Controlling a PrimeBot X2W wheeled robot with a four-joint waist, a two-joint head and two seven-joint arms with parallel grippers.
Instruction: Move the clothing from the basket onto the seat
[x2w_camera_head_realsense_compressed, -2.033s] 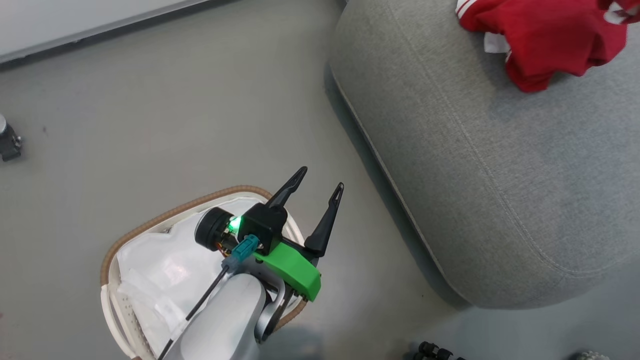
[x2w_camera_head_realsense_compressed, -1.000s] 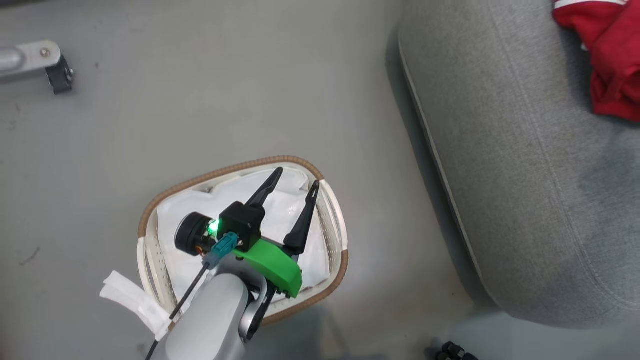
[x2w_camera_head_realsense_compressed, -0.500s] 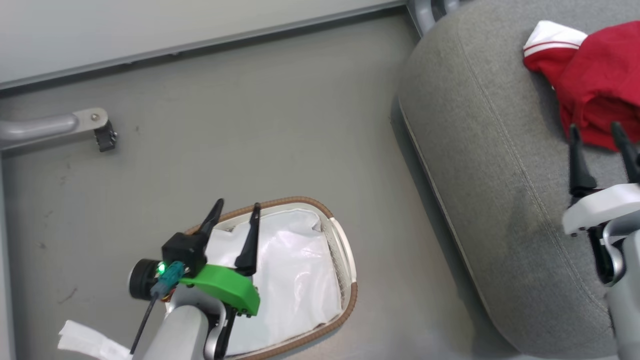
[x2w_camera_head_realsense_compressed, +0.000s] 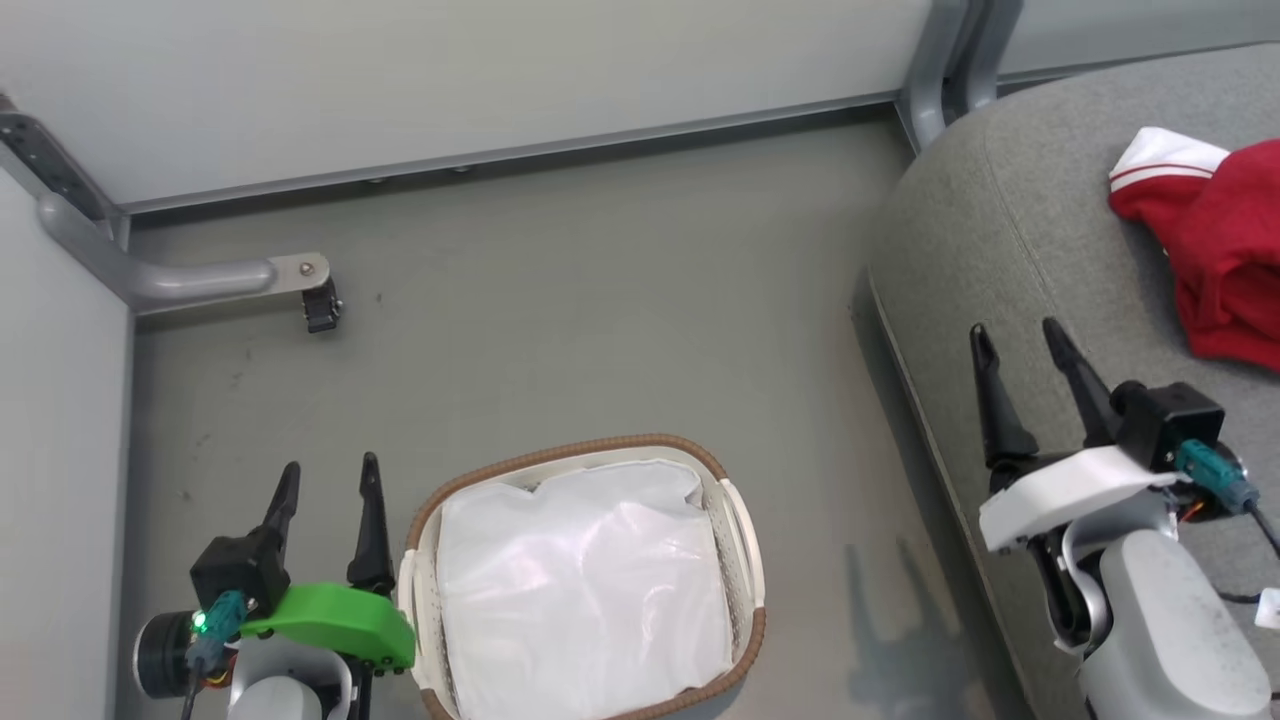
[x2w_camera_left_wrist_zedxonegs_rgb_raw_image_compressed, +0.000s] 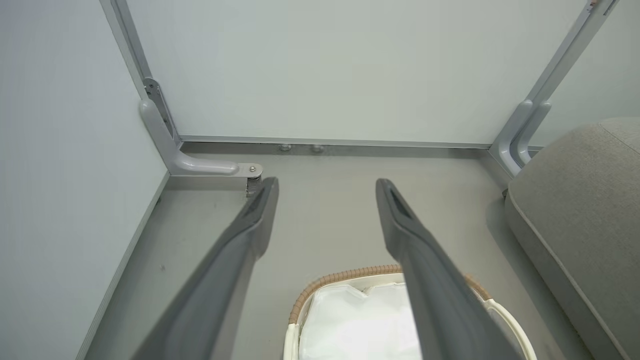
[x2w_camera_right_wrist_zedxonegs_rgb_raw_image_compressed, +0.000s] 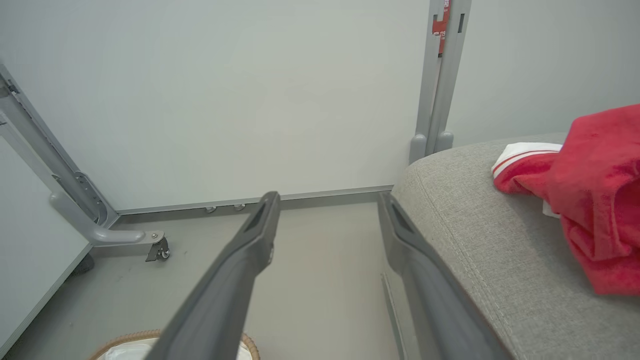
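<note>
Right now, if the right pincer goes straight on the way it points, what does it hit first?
Likely the foot of the wall, across the floor. The open right pincer would pass close by the seat on its right finger's side and might brush its rounded corner; depth is unclear.

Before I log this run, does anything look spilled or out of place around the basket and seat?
Nothing stands out. The basket stands upright on the floor holding its white liner, and the red clothing lies bunched on the seat.
</note>
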